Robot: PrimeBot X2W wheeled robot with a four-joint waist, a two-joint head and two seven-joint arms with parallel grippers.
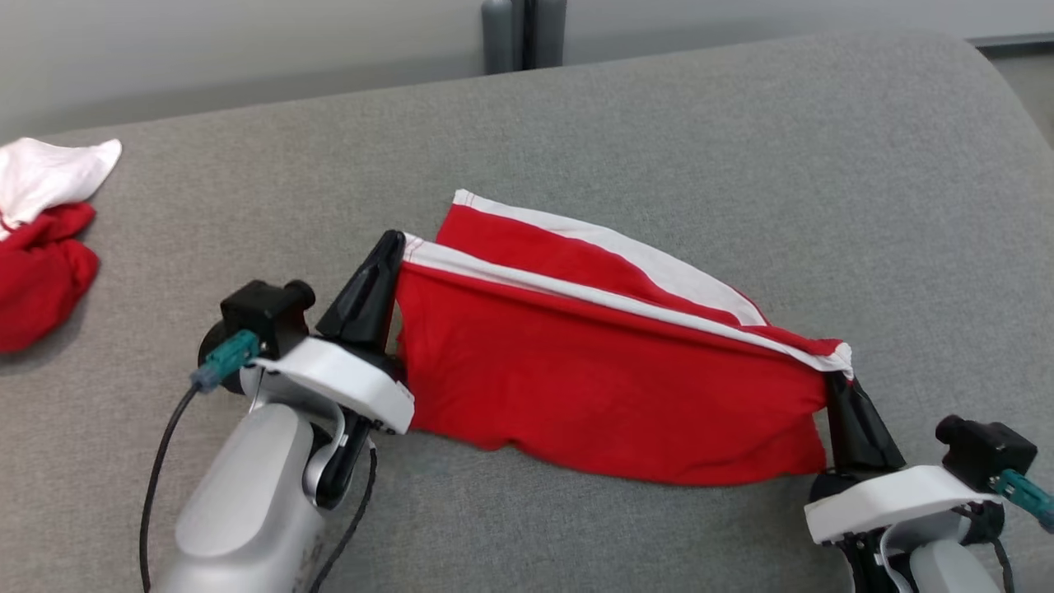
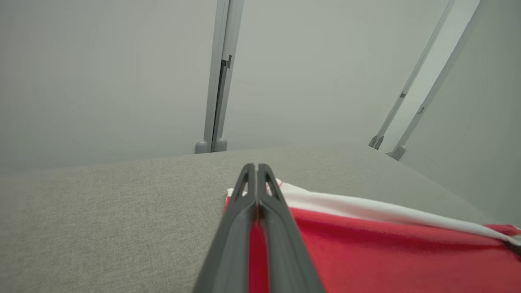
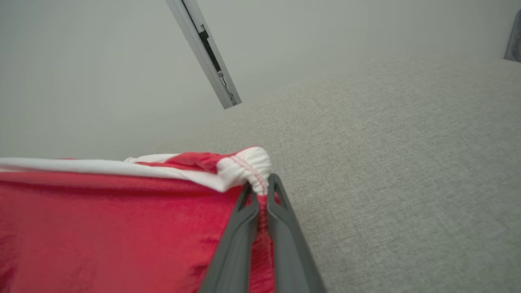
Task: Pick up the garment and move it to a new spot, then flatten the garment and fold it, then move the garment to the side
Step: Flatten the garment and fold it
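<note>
My left pincer (image 1: 394,243) and right pincer (image 1: 834,380) each grip one end of the red, white-banded cloth garment (image 1: 601,379).

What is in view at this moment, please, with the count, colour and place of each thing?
red garment: one, red with white trim, stretched between the two grippers at the middle of the surface
crumpled cloth: one heap, red and white, at the surface's far left edge
padded surface: one, grey fabric, under everything
posts: two, grey, upright behind the surface's far edge
wall: one, pale grey, behind the surface
left gripper: one, dark fingers, shut on the garment's left trimmed corner
right gripper: one, dark fingers, shut on the garment's right trimmed corner
</note>
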